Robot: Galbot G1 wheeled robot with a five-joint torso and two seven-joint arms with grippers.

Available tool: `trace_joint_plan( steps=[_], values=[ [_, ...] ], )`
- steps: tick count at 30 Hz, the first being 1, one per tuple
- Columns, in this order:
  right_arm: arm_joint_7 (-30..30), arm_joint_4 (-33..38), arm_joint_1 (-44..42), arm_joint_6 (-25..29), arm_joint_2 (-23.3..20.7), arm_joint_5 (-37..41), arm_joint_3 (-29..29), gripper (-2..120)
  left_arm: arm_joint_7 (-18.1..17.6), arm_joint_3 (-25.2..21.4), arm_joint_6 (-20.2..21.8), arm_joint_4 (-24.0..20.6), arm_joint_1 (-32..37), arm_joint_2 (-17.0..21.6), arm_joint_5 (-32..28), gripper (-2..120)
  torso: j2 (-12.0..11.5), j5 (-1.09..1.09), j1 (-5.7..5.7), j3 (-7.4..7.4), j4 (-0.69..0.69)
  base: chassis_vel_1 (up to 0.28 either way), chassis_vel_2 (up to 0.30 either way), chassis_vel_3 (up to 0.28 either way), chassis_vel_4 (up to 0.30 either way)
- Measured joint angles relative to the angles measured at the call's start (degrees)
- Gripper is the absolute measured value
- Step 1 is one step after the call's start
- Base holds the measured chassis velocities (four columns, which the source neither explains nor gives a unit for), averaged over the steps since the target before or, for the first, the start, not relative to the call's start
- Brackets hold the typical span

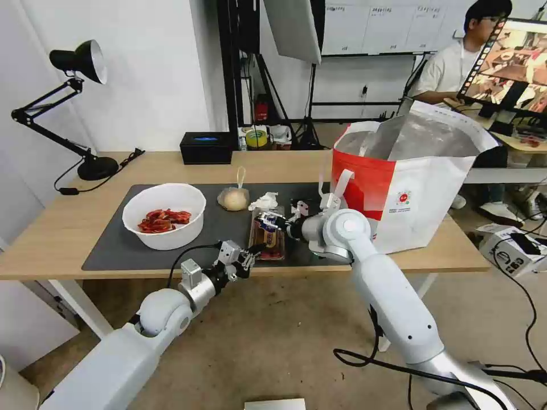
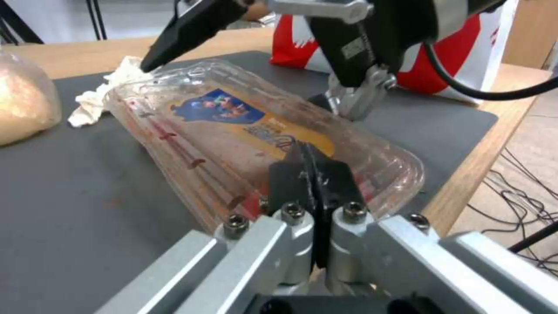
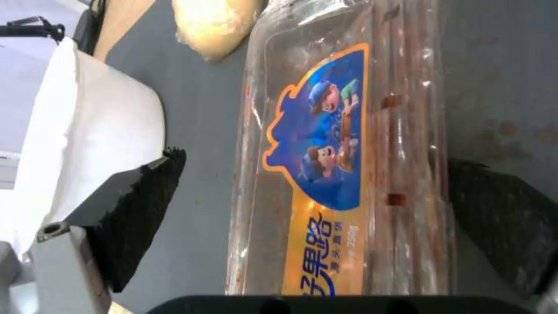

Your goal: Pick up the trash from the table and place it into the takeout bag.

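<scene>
The clear plastic tray (image 1: 269, 236) (image 2: 233, 117) (image 3: 325, 152), with a blue and orange label, lies on the dark mat (image 1: 114, 245) near the table's (image 1: 57, 228) front edge. My left gripper (image 1: 250, 254) (image 2: 311, 174) is shut on its near rim. My right gripper (image 1: 270, 219) (image 3: 317, 163) stands open, its fingers (image 2: 186, 30) straddling the tray's far end. Behind the tray lie the crumpled tissue (image 1: 265, 201) (image 2: 99, 96) and the knotted clear bag (image 1: 233, 199) (image 2: 23, 109). The white bowl (image 1: 165, 215) with red scraps sits left. The takeout bag (image 1: 410, 188) stands open at the right.
A black desk lamp (image 1: 80, 62) stands at the table's back left, and a black box (image 1: 206, 147) sits at the back edge. The takeout bag's white strap (image 1: 342, 185) hangs close behind my right wrist. Cables trail on the floor (image 1: 513, 296) to the right.
</scene>
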Motion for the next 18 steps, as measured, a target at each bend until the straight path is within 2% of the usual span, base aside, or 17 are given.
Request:
trace_joint_plan(
  steps=[12,18],
  values=[
    [0.98,-1.17,0.68,0.15,0.87,1.37,-1.39,100,0.07,0.05,-0.09,-0.58,0.13,0.12,-0.17,0,0.01,0.00,-0.01,-0.02,-0.02,0.000,0.000,0.000,0.000],
    [2.88,-1.15,0.81,0.20,0.53,2.99,-1.57,88,0.07,-0.14,-0.14,-0.81,0.38,0.12,-0.20,0,0.03,0.00,-0.02,-0.03,-0.04,0.000,0.000,0.000,0.000]
  ],
)
